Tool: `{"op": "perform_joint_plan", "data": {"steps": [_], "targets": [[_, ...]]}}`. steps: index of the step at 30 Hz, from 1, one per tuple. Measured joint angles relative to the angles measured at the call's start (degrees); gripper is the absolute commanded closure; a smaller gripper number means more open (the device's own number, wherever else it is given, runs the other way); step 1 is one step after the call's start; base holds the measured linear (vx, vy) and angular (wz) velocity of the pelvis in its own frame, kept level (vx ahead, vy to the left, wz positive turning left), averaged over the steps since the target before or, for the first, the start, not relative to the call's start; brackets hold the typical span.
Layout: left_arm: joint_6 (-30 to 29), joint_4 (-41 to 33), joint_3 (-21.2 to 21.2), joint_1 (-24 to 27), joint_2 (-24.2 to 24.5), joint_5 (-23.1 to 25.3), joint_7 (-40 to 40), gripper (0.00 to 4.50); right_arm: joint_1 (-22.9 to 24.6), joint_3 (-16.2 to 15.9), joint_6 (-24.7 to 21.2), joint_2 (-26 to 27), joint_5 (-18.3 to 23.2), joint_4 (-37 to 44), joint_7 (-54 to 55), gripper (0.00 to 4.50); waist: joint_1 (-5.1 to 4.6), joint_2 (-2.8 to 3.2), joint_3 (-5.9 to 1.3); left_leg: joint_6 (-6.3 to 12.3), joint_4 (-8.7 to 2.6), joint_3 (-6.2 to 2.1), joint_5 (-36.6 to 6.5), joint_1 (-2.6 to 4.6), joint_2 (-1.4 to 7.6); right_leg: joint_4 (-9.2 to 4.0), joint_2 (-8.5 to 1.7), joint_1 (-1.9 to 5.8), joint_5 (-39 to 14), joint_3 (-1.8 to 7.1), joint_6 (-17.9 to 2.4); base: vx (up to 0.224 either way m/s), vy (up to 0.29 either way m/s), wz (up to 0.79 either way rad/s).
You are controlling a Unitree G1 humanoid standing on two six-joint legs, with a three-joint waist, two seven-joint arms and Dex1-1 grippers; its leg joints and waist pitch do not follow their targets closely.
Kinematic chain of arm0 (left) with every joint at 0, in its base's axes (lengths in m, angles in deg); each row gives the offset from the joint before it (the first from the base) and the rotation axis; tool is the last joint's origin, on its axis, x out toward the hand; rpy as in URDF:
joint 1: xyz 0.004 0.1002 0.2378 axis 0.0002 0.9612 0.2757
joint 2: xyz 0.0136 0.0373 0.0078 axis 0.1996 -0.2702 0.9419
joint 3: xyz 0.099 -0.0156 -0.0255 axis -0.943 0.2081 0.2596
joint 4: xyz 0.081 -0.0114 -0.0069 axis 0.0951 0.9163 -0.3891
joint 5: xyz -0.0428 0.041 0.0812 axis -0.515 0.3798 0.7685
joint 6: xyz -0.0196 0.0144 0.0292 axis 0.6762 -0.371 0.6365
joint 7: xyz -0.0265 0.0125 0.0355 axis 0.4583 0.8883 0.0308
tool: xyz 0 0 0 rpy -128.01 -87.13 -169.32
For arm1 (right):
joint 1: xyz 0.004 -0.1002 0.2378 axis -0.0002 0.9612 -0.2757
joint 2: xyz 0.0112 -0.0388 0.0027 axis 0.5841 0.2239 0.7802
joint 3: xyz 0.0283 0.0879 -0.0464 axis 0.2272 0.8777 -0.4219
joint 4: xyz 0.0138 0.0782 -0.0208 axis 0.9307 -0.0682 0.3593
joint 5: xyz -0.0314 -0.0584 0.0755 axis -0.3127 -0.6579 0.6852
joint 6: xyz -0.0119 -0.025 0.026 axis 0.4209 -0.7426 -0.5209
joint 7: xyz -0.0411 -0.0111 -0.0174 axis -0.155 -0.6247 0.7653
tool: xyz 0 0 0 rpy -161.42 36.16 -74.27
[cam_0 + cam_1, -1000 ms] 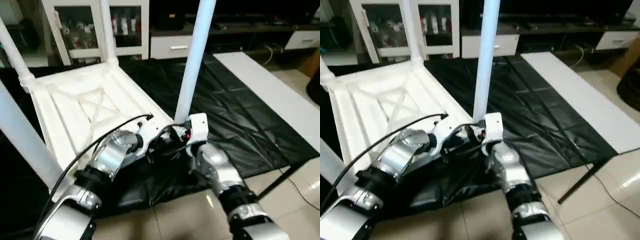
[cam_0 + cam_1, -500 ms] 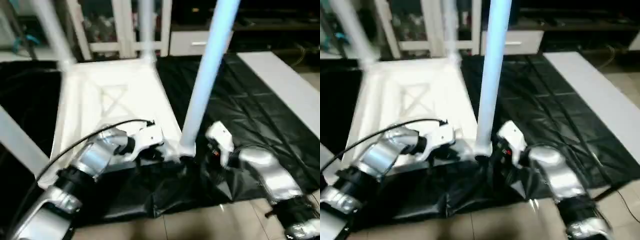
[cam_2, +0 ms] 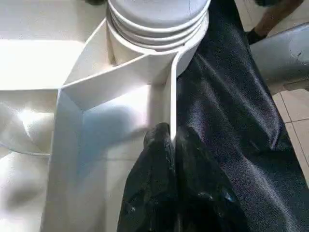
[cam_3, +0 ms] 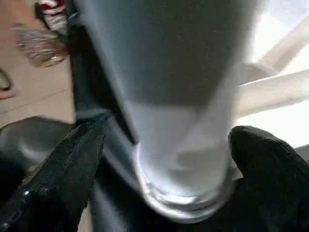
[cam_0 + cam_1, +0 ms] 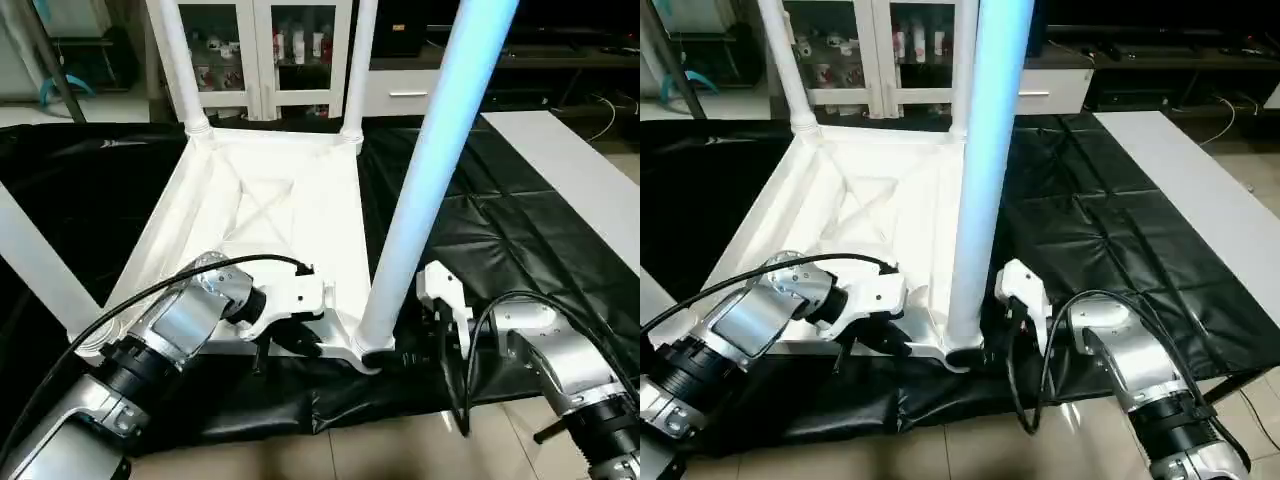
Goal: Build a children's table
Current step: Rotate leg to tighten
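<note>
The children's table's white tabletop (image 5: 260, 200) lies upside down, its X-ribs facing up. Two legs (image 5: 175, 60) (image 5: 362, 60) stand in the far corner sockets. A third leg (image 5: 430, 170) stands in the near right socket (image 3: 154, 24). A fourth leg (image 5: 35, 265) slants across the near left. My left gripper (image 5: 300, 345) is shut on the thin rim wall (image 3: 171, 96) just beside that near right socket. My right gripper (image 4: 169, 133) is open, with one black finger (image 4: 72, 164) on each side of the near right leg's base and apart from it.
A black sheet (image 5: 480, 230) covers the table under the tabletop. A flat white board (image 5: 570, 170) lies along the sheet's right side. White glass-door cabinets (image 5: 260, 50) stand behind. Tiled floor (image 5: 400, 450) runs along the near edge.
My right gripper has opened wider and drawn back to the right from the near right leg's base. The left gripper stays shut at the rim. The camera view has swung.
</note>
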Motion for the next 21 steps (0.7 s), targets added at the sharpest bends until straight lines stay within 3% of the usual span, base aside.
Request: {"op": "perform_joint_plan", "data": {"steps": [21], "targets": [[-1.9, -1.7, -0.2, 0.7, 0.4, 0.0, 0.8, 4.5, -1.2, -0.2, -0.7, 0.1, -0.6, -0.9, -0.2, 2.0, 0.05, 0.0, -0.15, 0.08, 0.17, 0.0, 0.0, -0.03, 0.01, 0.1, 0.0, 0.0, 0.0, -0.02, 0.0, 0.0, 0.0, 0.0]]}}
